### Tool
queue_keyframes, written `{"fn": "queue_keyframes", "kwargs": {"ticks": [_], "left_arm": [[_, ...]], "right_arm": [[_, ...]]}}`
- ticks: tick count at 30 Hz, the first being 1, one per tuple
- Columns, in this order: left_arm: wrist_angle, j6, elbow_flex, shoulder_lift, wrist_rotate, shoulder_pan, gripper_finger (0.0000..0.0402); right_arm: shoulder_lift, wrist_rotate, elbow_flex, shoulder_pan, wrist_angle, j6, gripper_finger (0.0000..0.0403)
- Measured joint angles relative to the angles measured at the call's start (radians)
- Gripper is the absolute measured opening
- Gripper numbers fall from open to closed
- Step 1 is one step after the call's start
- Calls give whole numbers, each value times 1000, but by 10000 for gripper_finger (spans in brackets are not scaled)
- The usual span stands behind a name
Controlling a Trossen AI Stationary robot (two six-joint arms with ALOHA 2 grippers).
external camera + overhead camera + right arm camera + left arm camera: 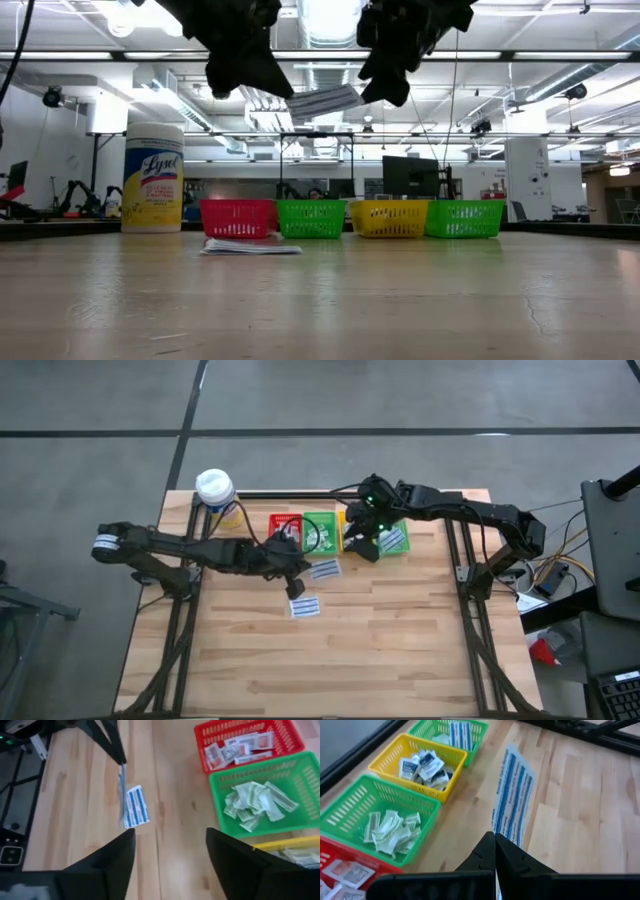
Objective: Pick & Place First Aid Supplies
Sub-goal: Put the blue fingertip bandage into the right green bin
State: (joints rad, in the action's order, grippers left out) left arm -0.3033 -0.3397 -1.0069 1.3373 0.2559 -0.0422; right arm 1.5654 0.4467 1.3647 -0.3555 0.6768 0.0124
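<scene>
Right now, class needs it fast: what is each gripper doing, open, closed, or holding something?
Left gripper: closed on a blue-striped packet, held above the table.
Right gripper: open, holding nothing, above the bins.

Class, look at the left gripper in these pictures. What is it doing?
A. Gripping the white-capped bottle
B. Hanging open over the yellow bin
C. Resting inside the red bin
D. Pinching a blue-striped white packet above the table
D: the left gripper is shut on a blue-striped packet, which hangs in the air above the wooden table, as the low view also shows.
</scene>
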Motion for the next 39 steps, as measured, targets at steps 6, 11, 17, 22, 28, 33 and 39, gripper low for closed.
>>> {"fn": "queue_keyframes", "kwargs": {"ticks": [6,11,17,22,28,33,39], "left_arm": [[4,22,-20,0,7,0,0],[4,28,-28,0,8,0,0],[5,27,-28,1,8,0,0],[-7,30,-28,1,24,0,0],[-45,27,-27,1,33,1,0],[-23,29,-27,1,34,1,0],[7,36,-27,1,35,3,0]], "right_arm": [[7,0,0,23,-10,31,281],[23,-1,-1,30,-12,41,297],[22,3,-1,38,-30,50,296],[23,4,-1,42,-29,56,288],[21,8,-1,41,-25,60,281],[31,49,-1,46,-31,63,275],[56,63,-2,46,-45,68,276]]}}
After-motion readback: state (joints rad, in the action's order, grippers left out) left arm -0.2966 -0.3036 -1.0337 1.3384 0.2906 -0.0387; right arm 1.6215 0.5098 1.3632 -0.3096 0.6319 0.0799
